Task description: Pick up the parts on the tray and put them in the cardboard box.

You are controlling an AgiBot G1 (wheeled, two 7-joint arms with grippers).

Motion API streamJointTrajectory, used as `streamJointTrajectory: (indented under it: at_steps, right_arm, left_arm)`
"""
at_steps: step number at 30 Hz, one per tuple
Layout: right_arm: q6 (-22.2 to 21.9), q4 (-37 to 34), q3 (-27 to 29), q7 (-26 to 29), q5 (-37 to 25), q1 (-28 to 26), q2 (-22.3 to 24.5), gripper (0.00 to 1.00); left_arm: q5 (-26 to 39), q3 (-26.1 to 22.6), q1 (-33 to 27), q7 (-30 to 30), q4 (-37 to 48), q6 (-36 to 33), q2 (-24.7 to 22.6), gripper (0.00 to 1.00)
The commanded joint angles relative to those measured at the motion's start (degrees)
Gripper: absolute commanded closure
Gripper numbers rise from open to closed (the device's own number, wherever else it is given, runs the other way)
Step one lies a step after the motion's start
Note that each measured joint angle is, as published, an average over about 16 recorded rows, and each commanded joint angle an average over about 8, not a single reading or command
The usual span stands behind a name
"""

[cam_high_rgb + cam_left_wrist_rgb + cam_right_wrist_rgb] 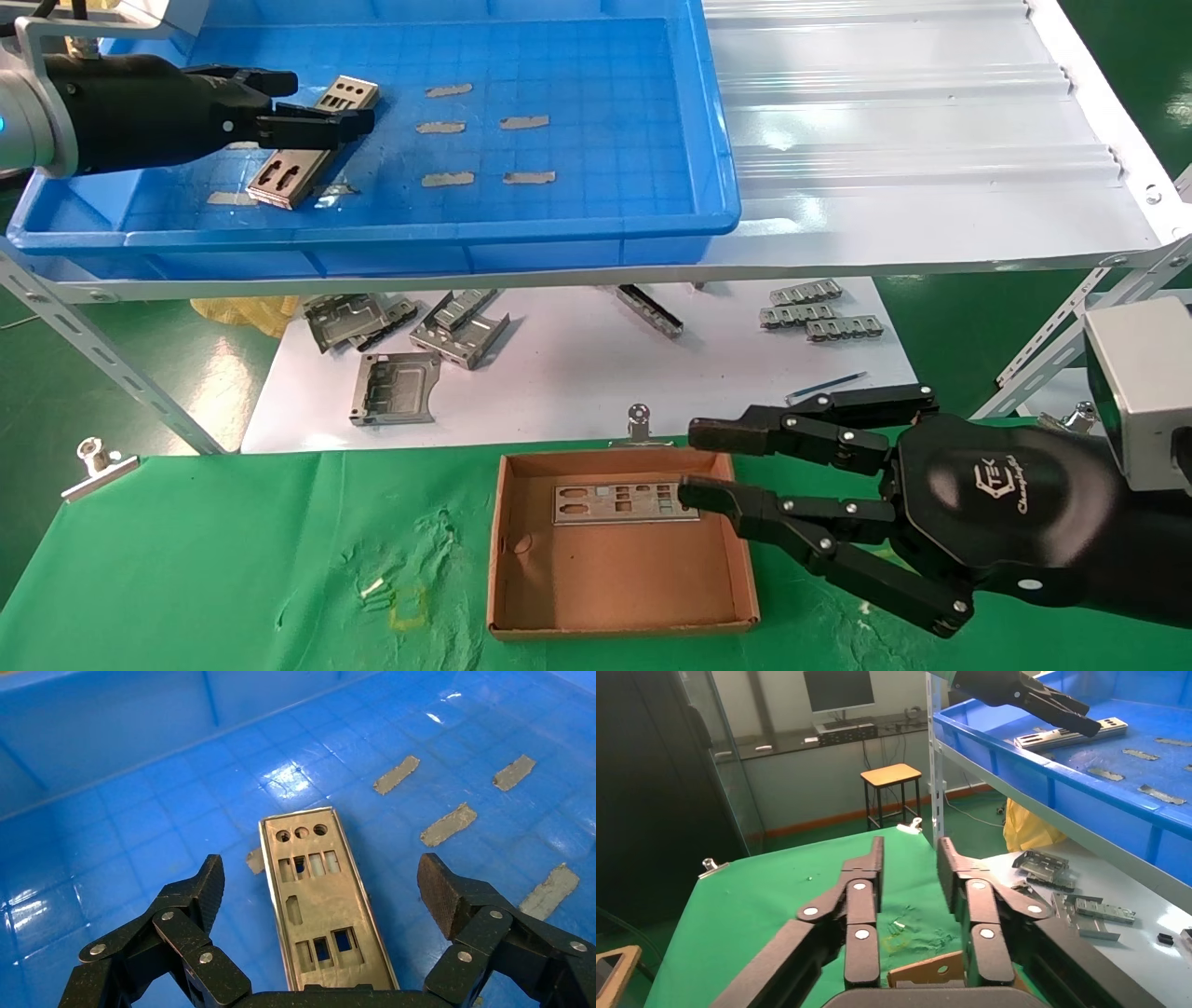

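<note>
Fingers spread wide, our left gripper [322,885] hovers low over a part [325,906] on the floor of the tray [596,224], one pad [209,881] on each side of the plate's long edges and neither touching it. The wrist view shows the plate lying flat on the blue grid, its punched round holes at the far end and rectangular cutouts running toward the gripper's palm.

In the head view, the same plate [289,175] sits under the gripper near the tray's left end, with no other part in the tray.

We judge the plate light, stiff and thin, with smooth metal faces that could slip between the pads; because it lies flat on the floor there is little edge to catch. The surest hold looks to be across the narrow width, near the middle of its length, so that it hangs level.

Small grey tape strips [447,178] dot the tray floor to the right.

Lower down, our right gripper [708,461] hangs with its fingers apart and empty at the right wall of the cardboard box [521,620], which already holds one part [622,503] against its far side on the green cloth [233,559].
</note>
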State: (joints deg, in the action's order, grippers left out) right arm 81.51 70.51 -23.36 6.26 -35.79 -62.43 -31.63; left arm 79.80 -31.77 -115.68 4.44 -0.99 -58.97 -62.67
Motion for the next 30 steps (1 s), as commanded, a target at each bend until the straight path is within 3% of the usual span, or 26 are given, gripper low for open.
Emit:
streamJointTrajectory:
  at_steps: [1,30]
  right_arm:
    - [0.0,0.0,0.0,0.0,0.0,0.0,0.0,0.00]
    - [0.0,0.0,0.0,0.0,0.0,0.0,0.0,0.00]
  left_arm:
    - [0.1,-0.1,-0.2,0.3,0.4,0.1,-0.1,1.00]
    - [-0.5,0.4,0.1,-0.9,0.4,1.7,0.2,1.00]
